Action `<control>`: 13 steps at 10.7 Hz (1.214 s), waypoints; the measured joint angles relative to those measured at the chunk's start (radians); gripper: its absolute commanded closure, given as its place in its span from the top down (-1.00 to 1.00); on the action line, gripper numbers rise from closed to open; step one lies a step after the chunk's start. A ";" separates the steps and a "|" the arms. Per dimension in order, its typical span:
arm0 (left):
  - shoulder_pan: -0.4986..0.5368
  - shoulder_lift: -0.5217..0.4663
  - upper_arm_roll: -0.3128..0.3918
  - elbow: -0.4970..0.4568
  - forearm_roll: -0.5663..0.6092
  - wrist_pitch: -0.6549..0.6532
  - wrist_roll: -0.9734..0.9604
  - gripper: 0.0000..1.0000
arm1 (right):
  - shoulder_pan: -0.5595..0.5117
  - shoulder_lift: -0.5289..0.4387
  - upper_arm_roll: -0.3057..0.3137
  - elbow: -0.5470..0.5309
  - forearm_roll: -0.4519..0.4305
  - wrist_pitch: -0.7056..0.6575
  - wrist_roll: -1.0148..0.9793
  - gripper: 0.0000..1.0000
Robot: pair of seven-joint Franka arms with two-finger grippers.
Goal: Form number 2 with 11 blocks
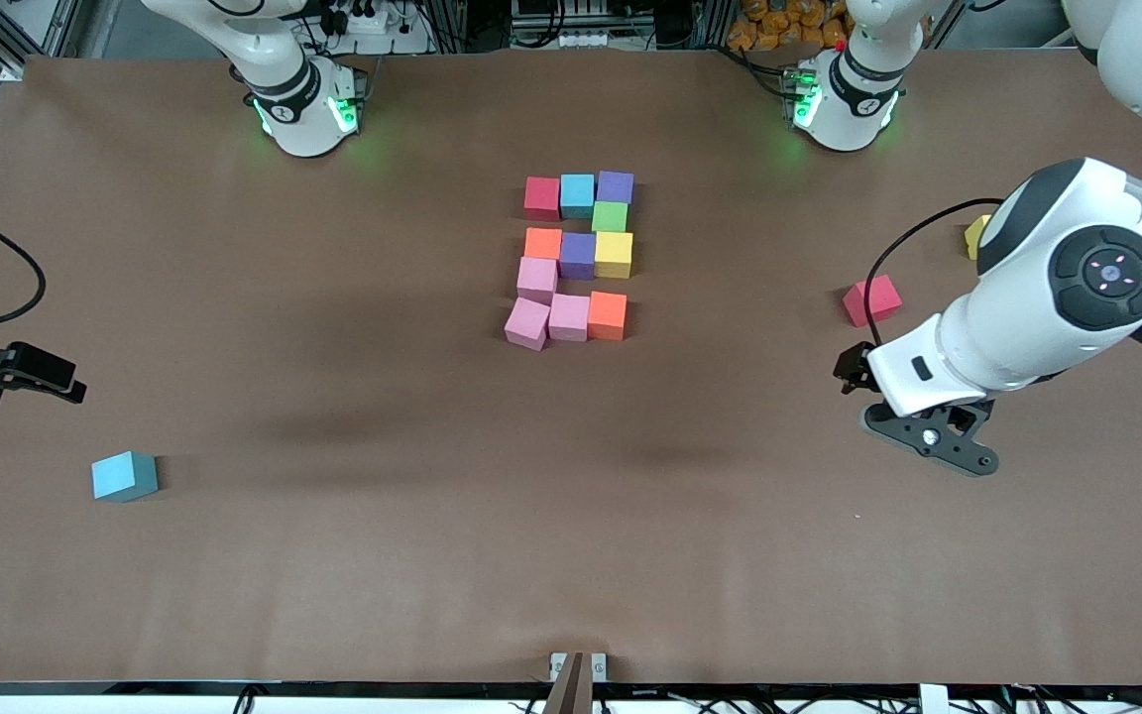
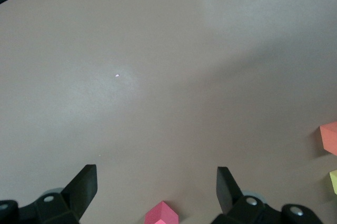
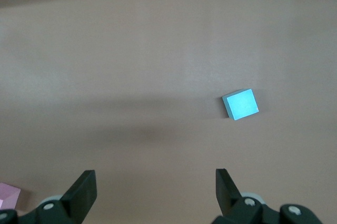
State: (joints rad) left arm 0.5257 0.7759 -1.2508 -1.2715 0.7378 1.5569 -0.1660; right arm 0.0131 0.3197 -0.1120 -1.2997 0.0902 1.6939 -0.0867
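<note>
The white left arm's black two-finger end effector (image 2: 157,190) hangs above the counter, fingers (image 2: 84,187) spread wide and empty. The right arm's black end effector (image 3: 156,190) hovers likewise, fingers apart, holding nothing.

Brown table (image 1: 333,555) — spare light blue cube (image 1: 124,475), red cube (image 1: 871,299), yellow cube (image 1: 975,236) lying apart.

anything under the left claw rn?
Bare brown table under the open left claw, nothing held. A loose red cube shows at the frame edge between the fingers, mostly cut off. In the front view the arm covers the table directly below it.
</note>
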 measured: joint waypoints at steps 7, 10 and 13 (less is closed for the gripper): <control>-0.054 -0.101 0.125 0.036 -0.018 0.000 0.000 1.00 | 0.001 -0.084 0.040 0.007 0.000 -0.157 0.075 1.00; -0.206 -0.224 0.376 0.069 -0.191 0.000 -0.001 1.00 | 0.001 -0.154 0.042 -0.024 0.000 -0.195 0.078 1.00; -0.383 -0.317 0.693 0.079 -0.401 0.003 0.000 1.00 | 0.000 -0.256 0.042 -0.122 0.000 -0.196 0.078 1.00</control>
State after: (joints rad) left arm 0.1429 0.4590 -0.5579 -1.1929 0.3366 1.5603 -0.1662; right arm 0.0131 0.0639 -0.0704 -1.4220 0.0901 1.4976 -0.0089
